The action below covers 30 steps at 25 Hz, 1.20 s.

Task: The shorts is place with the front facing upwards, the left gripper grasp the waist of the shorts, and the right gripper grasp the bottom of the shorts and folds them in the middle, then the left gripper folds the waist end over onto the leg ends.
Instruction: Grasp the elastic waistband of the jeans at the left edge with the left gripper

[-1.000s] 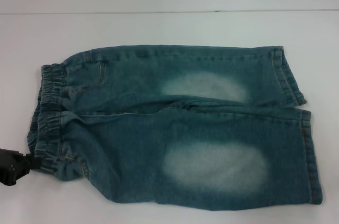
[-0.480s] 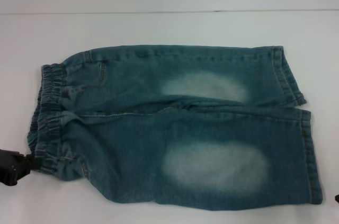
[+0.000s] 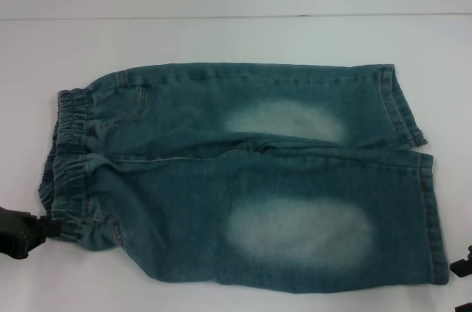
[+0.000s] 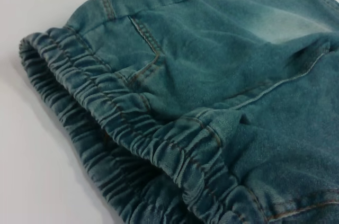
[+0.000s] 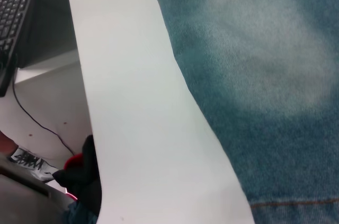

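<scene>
While the shorts (image 3: 243, 175) are lying flat on the table (image 3: 221, 39), the waistband corner is being met by the left gripper (image 3: 22, 231); its jaws are nearly closed on the cloth. The right gripper (image 3: 461, 262) is being kept just beyond the leg hem, so only one denim layer may be caught.

The left pincer (image 3: 22, 232) sits low at the near left edge; the right pincer (image 3: 461, 264) only just shows at the near right edge.
</scene>
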Tool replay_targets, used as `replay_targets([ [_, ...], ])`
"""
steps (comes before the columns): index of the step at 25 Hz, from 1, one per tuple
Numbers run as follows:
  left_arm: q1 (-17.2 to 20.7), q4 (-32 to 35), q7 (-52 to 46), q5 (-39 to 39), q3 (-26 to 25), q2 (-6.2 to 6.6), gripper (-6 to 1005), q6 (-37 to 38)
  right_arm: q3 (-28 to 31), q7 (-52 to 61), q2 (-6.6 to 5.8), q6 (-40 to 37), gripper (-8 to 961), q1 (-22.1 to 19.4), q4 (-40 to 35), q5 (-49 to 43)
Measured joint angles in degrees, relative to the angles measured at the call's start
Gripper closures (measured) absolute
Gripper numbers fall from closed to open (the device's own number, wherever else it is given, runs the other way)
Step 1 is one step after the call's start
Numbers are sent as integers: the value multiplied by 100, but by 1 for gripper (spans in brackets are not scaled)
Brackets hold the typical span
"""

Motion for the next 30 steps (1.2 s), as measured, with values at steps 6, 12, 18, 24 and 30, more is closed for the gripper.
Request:
replay_targets([
  [6,-5,-20,9,7,0,4,945,-13,-20,-35,-53,109,252,126,307,-2],
  [12,17,-21,10,10,0,1,945,-27,26,-151,-48,140,253,136,356,34],
  [18,9,-29,10,23,0,1,944,-28,163,-280,-37,154,253,122,388,182],
  [24,9,-57,10,24,0,0,943,-34,292,-438,-31,208,254,72,396,347],
  [30,-13,-195,27,42,12,6,943,-154,308,-499,8,336,255,121,565,353],
])
